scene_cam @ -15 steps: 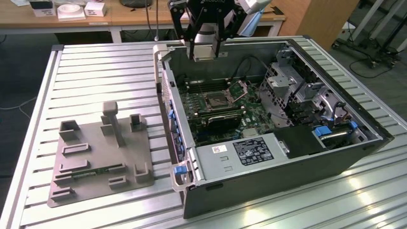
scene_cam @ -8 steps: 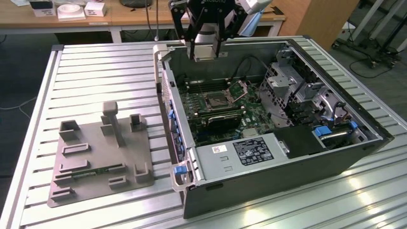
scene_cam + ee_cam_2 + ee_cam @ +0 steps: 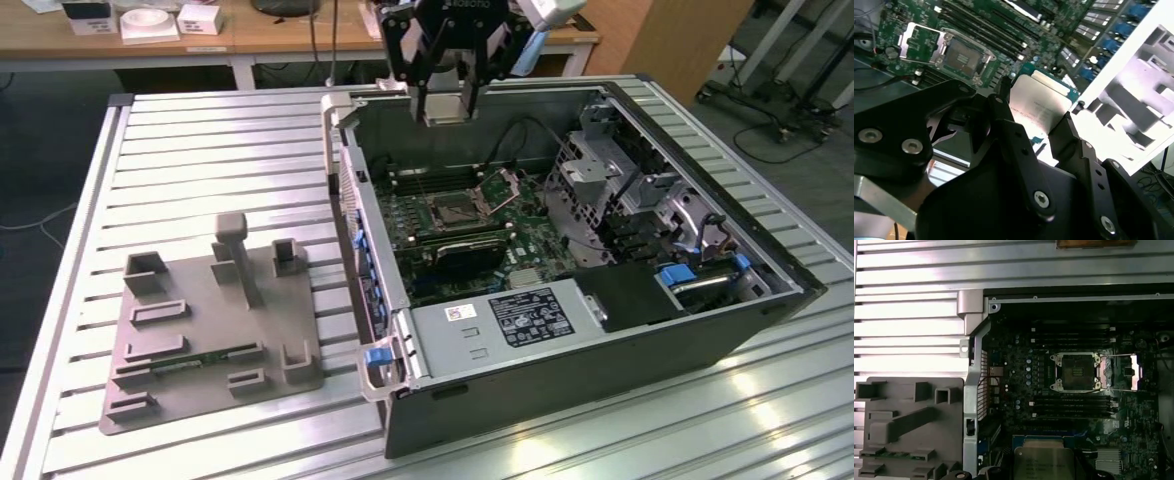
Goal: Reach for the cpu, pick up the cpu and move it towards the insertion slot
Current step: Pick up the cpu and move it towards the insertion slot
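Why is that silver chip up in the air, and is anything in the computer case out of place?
Nothing looks damaged or spilled. The cpu is off the board because the gripper holds it between its fingers above the open case. The insertion slot sits bare, its metal bracket swung open to one side.

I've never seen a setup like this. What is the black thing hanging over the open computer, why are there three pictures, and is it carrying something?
The black thing is the hand of a robot arm, hanging above an open computer case that lies on a ribbed metal table. The exterior view comes from a camera standing off the arm; both wrist views come from cameras riding on the arm. In the second wrist view the fingers clamp a flat silvery chip, the cpu. Its destination, the insertion slot, is the square socket with a shiny frame on the green board, with nothing in it yet. Beside the case lies a grey holder tray with a green memory stick.
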Robot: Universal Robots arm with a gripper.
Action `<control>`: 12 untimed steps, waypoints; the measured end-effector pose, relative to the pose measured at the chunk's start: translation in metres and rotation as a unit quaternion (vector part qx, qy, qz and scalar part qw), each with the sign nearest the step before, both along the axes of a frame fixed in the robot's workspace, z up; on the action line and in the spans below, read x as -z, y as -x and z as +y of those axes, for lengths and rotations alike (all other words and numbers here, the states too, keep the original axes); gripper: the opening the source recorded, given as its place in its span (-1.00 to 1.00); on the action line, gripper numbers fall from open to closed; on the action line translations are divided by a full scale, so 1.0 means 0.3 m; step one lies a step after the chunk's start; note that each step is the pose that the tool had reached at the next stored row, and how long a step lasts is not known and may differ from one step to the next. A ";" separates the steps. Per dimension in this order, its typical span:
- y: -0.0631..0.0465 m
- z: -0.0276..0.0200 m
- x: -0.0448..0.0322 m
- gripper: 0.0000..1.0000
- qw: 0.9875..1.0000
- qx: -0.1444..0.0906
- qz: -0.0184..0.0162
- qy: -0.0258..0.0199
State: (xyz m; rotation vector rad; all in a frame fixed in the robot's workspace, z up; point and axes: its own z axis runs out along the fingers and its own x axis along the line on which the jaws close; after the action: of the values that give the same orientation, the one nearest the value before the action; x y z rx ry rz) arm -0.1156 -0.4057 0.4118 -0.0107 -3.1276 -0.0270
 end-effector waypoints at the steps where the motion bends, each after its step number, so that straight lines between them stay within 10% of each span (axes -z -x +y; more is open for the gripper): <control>1: -0.010 0.006 0.004 0.09 1.000 0.000 0.000 0.000; 12: -0.098 0.098 0.047 0.09 1.000 0.000 0.000 0.000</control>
State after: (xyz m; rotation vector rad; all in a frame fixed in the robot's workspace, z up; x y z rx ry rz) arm -0.0862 -0.3764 0.3977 -0.0107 -3.1276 -0.0271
